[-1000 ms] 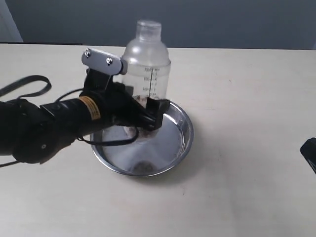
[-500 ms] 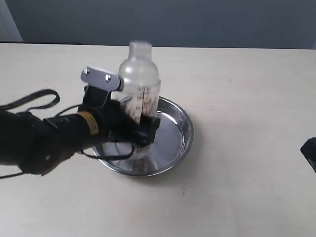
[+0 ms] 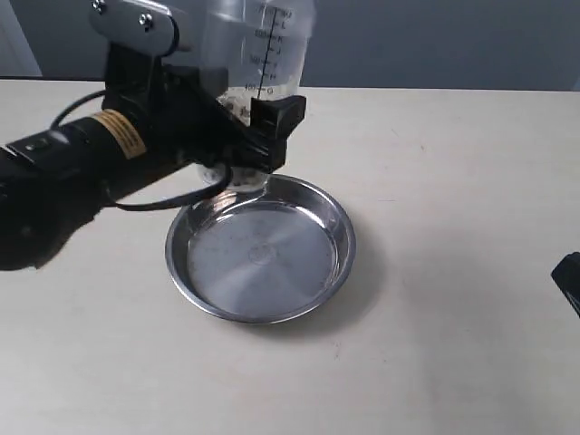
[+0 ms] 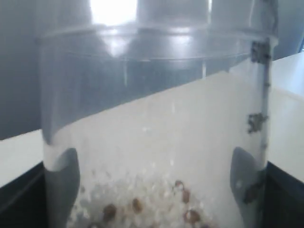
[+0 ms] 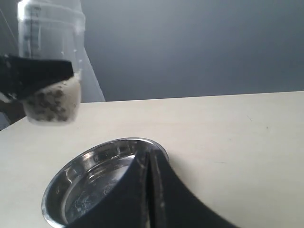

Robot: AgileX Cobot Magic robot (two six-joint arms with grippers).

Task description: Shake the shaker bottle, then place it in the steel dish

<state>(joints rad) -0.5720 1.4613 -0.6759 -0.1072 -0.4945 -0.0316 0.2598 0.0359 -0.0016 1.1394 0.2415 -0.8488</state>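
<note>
Over the table (image 3: pixel 453 181) by the steel dish (image 3: pixel 263 263), the left claw (image 3: pixel 258 122) clamps the shaker bottle (image 3: pixel 258 45) aloft; the right claw (image 5: pixel 151 190) is pressed closed.

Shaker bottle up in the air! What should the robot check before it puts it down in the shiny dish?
1. Grip on the shaker bottle: ok. The left gripper has its fingers on both sides of the bottle.
2. Bottle upright: ok.
3. Bottle over the middle of the steel dish: not ok. It hangs raised near the rim.
4. Room in the dish: ok, nothing lies in it.
5. Bottle closed on top: cannot tell, its top is out of view.
6. Right gripper out of the way: ok, shut and off to the side.
</note>
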